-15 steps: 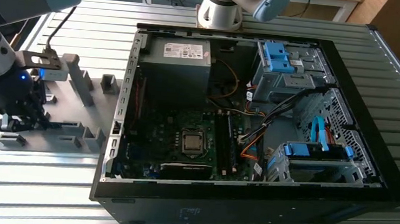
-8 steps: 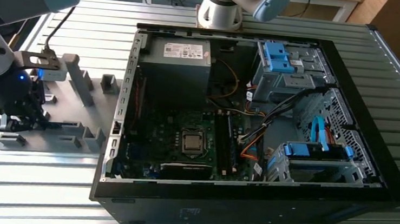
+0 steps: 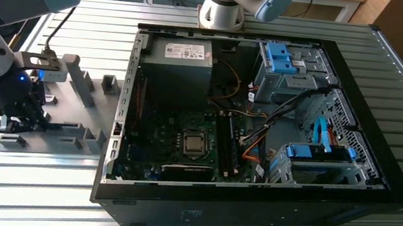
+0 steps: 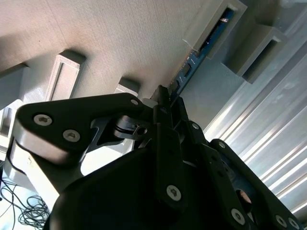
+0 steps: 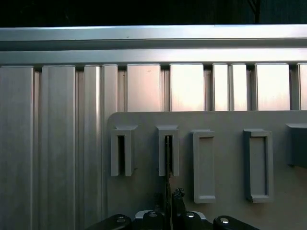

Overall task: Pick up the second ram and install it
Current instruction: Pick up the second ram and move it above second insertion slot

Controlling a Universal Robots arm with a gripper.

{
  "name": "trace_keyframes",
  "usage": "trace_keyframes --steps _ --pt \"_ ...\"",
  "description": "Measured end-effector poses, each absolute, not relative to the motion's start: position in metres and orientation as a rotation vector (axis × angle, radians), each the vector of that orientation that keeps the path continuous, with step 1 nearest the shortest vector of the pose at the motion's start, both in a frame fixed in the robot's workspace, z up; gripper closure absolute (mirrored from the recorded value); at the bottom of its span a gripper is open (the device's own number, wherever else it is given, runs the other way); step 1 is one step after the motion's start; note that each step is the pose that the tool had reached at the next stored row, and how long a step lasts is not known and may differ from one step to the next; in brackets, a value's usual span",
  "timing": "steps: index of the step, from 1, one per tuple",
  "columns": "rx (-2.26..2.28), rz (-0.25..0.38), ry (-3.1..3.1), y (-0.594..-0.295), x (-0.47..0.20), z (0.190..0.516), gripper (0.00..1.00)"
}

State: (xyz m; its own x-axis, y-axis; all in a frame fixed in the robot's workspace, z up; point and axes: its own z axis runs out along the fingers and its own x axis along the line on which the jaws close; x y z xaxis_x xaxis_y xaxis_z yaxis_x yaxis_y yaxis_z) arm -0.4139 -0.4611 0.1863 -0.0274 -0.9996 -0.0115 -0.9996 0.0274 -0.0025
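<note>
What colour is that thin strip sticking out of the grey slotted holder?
Blue. That strip is the second ram, and its colour shows best in the second wrist view.

Silver arm (image 3: 221, 10) with grey-blue joint caps, black end effector (image 4: 164, 98) with silver screws, black cable (image 3: 65, 21).

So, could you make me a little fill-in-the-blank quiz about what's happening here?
1. The thin blue-green circuit board strip sits in a slot of a ____ plastic fixture.
2. The black gripper is closed on the ____.
3. In the exterior view, the fixture lies to the ____ of the open black computer case.
Missing words: grey; strip; left.
</note>
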Motion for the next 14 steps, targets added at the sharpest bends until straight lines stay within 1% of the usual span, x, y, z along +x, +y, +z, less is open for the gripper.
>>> trace_keyframes --steps 5,6,14 --pt "-2.184 0.01 2.244 -0.4611 -0.4139 0.1863 0.8" --pt "-2.184 0.01 2.244 -0.4612 -0.4139 0.1863 0.86" --pt "-2.184 0.01 2.244 -0.4612 -0.4139 0.1862 0.86"
